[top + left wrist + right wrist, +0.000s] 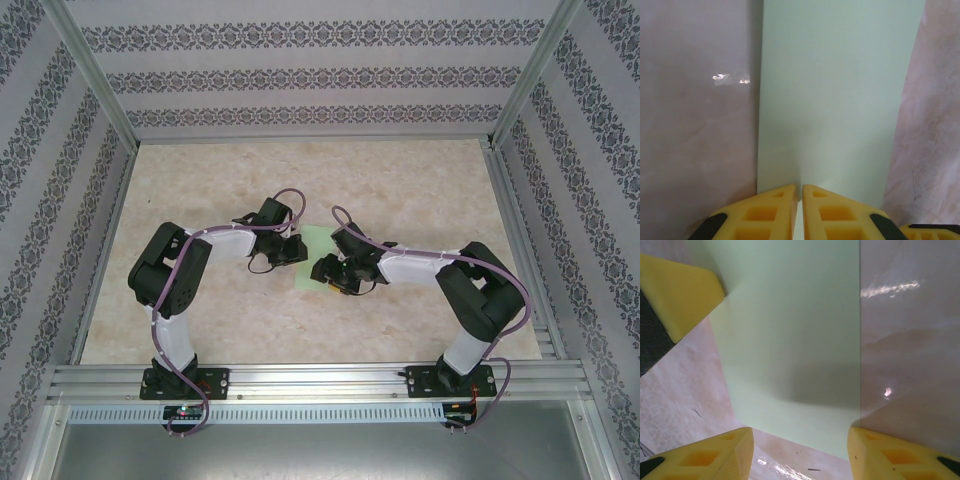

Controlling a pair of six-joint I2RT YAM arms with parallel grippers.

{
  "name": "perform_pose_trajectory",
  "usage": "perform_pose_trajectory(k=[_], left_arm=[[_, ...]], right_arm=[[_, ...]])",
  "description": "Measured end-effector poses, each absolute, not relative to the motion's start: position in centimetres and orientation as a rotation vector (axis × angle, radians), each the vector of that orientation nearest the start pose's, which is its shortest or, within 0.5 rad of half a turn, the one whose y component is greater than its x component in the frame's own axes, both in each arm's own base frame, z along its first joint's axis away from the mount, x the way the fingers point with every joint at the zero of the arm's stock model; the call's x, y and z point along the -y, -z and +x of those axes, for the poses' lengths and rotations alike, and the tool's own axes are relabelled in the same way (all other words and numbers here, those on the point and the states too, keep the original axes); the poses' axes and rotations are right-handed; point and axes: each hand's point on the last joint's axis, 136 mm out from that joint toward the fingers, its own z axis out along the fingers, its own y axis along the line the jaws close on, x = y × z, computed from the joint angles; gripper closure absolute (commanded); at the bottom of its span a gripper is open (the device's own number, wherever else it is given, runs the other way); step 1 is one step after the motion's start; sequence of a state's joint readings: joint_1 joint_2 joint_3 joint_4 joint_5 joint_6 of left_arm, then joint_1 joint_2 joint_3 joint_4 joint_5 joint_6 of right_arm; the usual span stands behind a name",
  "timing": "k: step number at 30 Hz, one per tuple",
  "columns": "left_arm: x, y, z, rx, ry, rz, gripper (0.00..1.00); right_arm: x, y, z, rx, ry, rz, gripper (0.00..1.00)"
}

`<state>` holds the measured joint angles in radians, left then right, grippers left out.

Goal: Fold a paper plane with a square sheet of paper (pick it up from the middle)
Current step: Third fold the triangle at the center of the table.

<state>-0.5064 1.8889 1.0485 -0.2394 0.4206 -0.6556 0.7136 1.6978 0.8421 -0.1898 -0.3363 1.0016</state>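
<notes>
With L gripper (799,188) pinched shut on one edge of the square sheet of paper (835,90) (on the table (695,125), mid between both arms) & R gripper (800,435) spread wide at another edge, fold slow, corners matched.

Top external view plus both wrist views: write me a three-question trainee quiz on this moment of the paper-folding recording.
1. True or false: the left gripper is shut on an edge of the thin pale green paper sheet.
2. The right gripper is: A) open, its fingers apart at the sheet's edge; B) shut on the sheet; C) holding a pen.
3. Short answer: how many grippers grasp the sheet above the marbled beige tabletop?

Key: 1 true; 2 A; 3 one.
</notes>
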Motion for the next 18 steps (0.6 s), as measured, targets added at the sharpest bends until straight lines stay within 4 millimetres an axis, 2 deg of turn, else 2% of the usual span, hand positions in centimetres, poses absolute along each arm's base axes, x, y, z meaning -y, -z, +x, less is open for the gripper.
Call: perform_pose_trajectory(k=[8,14,18], left_arm=[[26.5,-1.8,33.3,-2.829,0.892,-0.060,0.86],[26.5,-1.8,33.3,-2.829,0.892,-0.060,0.86],[26.5,-1.8,33.3,-2.829,0.892,-0.060,0.86]], right_arm=[[-27.9,-2.5,25.0,-2.893,-0.831,0.311,0.46],[-28.2,-2.5,24.9,-2.893,-0.843,0.296,0.47],[-29.1,-2.9,24.7,-2.881,-0.906,0.267,0.48]])
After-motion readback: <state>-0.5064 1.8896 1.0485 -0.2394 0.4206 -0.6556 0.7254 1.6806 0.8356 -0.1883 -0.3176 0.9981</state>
